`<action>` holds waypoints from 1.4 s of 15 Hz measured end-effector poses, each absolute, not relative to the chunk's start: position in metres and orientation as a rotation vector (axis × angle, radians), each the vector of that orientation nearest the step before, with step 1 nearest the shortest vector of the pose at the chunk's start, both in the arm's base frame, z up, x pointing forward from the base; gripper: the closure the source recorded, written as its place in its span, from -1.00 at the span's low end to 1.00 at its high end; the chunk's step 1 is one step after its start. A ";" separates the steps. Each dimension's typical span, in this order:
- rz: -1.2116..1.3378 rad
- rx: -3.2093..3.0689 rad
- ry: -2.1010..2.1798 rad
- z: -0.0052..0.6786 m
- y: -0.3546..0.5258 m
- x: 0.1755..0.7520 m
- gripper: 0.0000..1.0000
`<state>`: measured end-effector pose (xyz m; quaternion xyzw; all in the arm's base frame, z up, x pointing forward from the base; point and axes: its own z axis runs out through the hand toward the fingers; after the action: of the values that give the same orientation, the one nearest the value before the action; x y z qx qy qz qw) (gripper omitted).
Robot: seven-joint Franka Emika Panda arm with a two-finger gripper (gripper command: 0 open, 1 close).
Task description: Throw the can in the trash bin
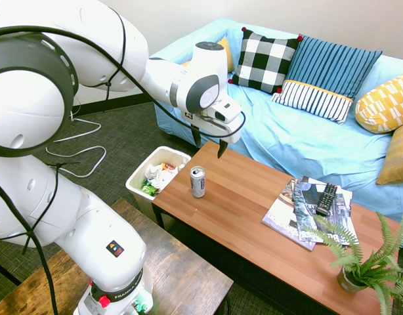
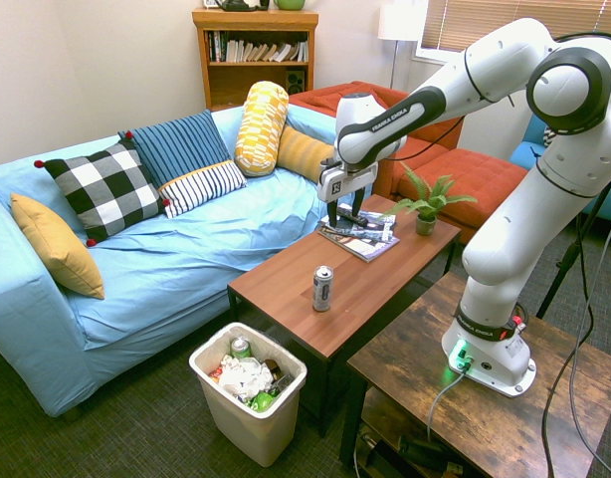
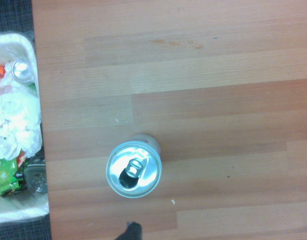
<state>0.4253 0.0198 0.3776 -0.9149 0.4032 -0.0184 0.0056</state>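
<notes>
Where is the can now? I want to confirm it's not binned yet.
The can stands upright on the wooden coffee table, at the end beside the trash bin, below the open gripper.

From my remote station I see a brushed-metal can [image 1: 197, 182] with a bright, reflective lid [image 3: 133, 170] on a smooth, satin-finished wood-plank coffee table [image 1: 247, 216]. Below the table's end, the trash bin [image 2: 248, 418] is matt white plastic, holding crumpled paper and glossy wrappers. Beyond the table, the sofa [image 1: 300, 141] wears wrinkled light-blue cloth. On the tabletop, magazines [image 1: 300, 207] show glossy paper covers. The arm's shell [image 2: 544, 199] is glossy white plastic.
</notes>
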 end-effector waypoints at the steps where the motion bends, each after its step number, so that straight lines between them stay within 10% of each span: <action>1: -0.058 -2.864 1.262 0.378 0.020 0.426 -1.00; 21: 0.066 -2.932 1.262 0.241 0.079 0.438 -1.00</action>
<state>0.4376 0.0795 0.2410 -0.9180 0.3952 0.0206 -0.0255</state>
